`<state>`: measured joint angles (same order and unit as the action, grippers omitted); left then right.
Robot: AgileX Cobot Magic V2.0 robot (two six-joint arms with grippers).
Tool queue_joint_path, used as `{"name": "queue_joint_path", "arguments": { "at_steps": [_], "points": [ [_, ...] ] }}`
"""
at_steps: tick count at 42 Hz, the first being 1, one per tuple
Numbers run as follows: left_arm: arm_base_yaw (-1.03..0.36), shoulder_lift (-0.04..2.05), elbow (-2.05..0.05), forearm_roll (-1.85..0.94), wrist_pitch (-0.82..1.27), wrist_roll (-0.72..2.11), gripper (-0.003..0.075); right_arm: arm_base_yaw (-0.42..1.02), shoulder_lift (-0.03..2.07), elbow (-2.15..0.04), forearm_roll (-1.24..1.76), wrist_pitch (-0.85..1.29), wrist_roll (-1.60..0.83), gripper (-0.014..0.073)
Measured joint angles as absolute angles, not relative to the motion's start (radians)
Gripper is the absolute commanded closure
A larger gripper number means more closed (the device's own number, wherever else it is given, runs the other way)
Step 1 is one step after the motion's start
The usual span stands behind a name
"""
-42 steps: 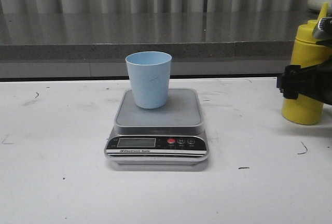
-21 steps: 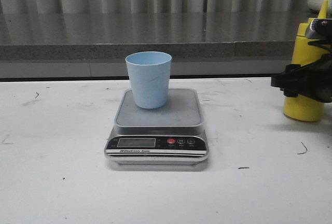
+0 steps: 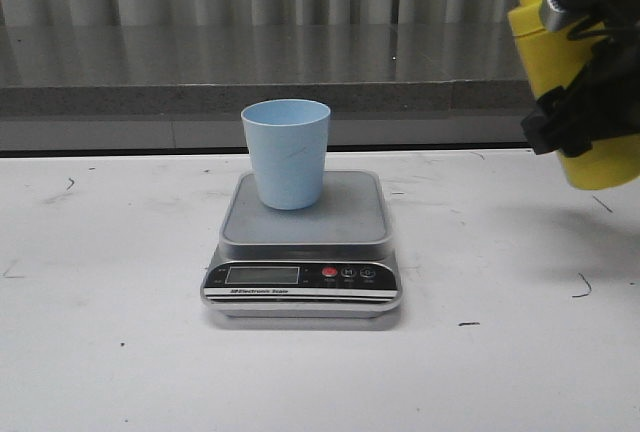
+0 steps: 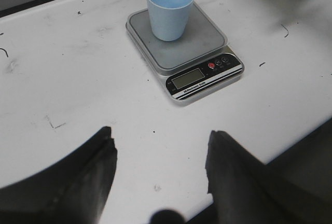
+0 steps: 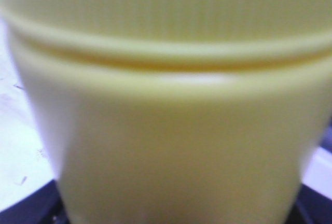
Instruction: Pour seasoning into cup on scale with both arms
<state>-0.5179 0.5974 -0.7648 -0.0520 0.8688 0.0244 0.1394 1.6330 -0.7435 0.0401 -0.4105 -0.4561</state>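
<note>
Gripping one seasoning bottle (image 3: 585,102), right pincer (image 3: 580,112) clamps; one cup (image 3: 286,152), one scale (image 3: 303,247); left pincer (image 4: 158,162) open.

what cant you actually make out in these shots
- Scale display reading: too small in front and left wrist views.
- Seasoning nozzle tip: cut off by the front view's top edge.
- Right gripper fingers: the blurred bottle fills the right wrist view.
- Cup contents: hidden by its wall in front view.

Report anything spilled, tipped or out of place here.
Nothing stands out. The cup stands upright on the scale, no spill visible. The right pincer holds the yellow bottle above the table, slightly tilted.
</note>
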Motion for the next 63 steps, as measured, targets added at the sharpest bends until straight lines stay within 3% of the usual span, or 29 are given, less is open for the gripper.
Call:
{"name": "queue_joint_path", "arguments": {
  "at_steps": [8, 16, 27, 35, 43, 63],
  "points": [
    [-0.518, 0.597, -0.765, -0.052, 0.869, 0.024, 0.0334, 0.263, 1.584, -0.923, 0.103, -0.07, -0.765, 0.0305],
    [-0.518, 0.597, -0.765, -0.052, 0.869, 0.024, 0.0334, 0.356, 1.601, -1.088, 0.122, 0.107, -0.876, 0.0305],
    [-0.518, 0.597, -0.765, -0.052, 0.868, 0.024, 0.0334, 0.399, 1.656, -1.263, -0.065, 0.332, -0.861, 0.0305],
    [-0.518, 0.597, -0.765, -0.052, 0.868, 0.024, 0.0334, 0.404, 1.721, -1.378, -0.399, 0.516, -0.637, 0.0302],
    [-0.518, 0.597, -0.765, -0.052, 0.868, 0.024, 0.0334, 0.438, 1.755, -1.401, -0.719, 0.559, -0.523, 0.0302],
    [-0.518, 0.597, -0.765, -0.052, 0.865, 0.024, 0.0334, 0.498, 1.798, -1.403, -1.157, 0.502, -0.511, 0.0302]
  ]
}}
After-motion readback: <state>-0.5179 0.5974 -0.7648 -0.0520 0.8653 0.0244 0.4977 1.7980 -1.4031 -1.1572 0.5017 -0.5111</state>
